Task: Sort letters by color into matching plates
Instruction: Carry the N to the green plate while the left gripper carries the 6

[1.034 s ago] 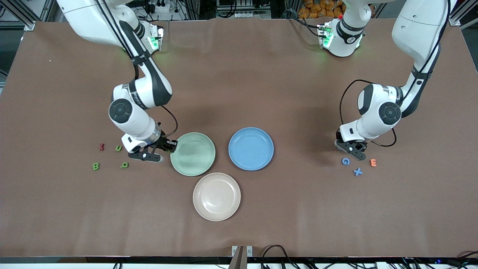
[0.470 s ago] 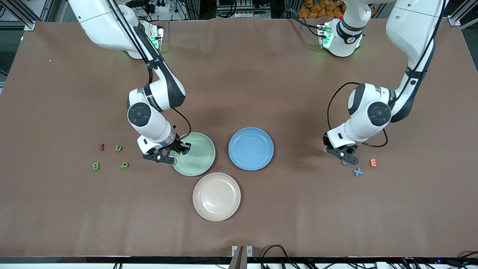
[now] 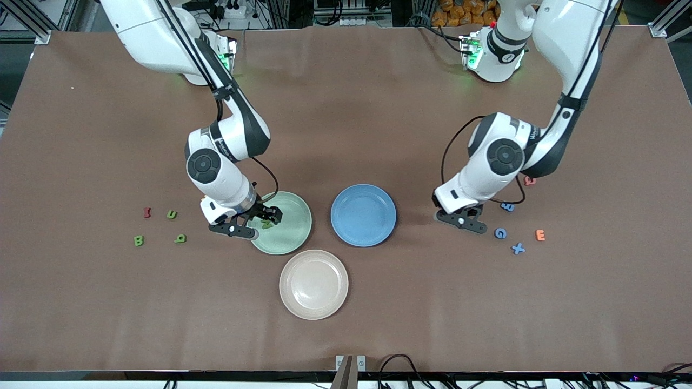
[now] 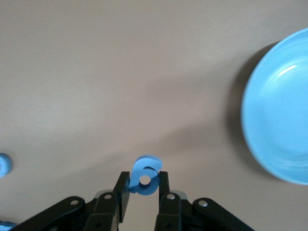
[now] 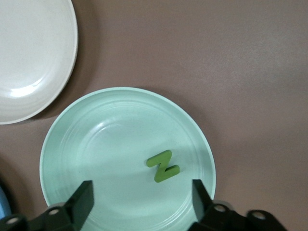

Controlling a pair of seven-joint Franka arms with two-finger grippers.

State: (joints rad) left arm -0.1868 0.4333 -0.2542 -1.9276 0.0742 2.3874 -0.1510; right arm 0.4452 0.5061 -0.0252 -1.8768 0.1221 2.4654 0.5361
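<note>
The left gripper (image 4: pixel 143 185) grasped a blue letter (image 4: pixel 145 176) over the desk (image 3: pixel 346 108), beside the blue plate (image 3: pixel 363 215); the right gripper (image 3: pixel 254 220), jaws released, was over the green plate (image 3: pixel 292 237).

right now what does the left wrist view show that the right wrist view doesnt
Only the left wrist view: the left tool shut on a blue letter above bare table, the blue plate off to one side, and another blue letter at the picture's edge.

Only the right wrist view: the green plate with a green letter Z lying in it, the right tool open over that plate, and part of the beige plate.

Both show the brown table.
</note>
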